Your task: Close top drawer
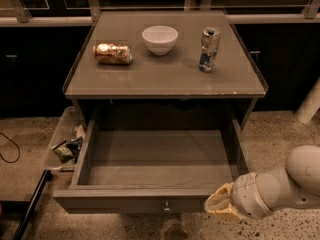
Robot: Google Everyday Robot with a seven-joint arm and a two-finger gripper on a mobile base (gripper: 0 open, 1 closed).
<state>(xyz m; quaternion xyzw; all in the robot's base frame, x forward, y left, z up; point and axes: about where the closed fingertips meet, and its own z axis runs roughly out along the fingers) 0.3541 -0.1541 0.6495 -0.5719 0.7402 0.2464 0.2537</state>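
Observation:
The top drawer point(150, 204) of the grey cabinet is pulled far out and is empty inside. Its flat front faces me with a small round metal knob point(166, 207) at the middle. My gripper point(216, 207) is at the lower right, right at the right end of the drawer front, level with it. The pale fingers point left toward the front. The white arm stretches away to the right edge of the view. The lower drawers are hidden under the open one.
On the cabinet top point(165, 79) lie a gold can on its side point(113, 53), a white bowl point(160, 39) and an upright silver can point(209, 49). A bin with wrappers point(65, 146) stands on the floor at the left. A cable point(9, 151) lies far left.

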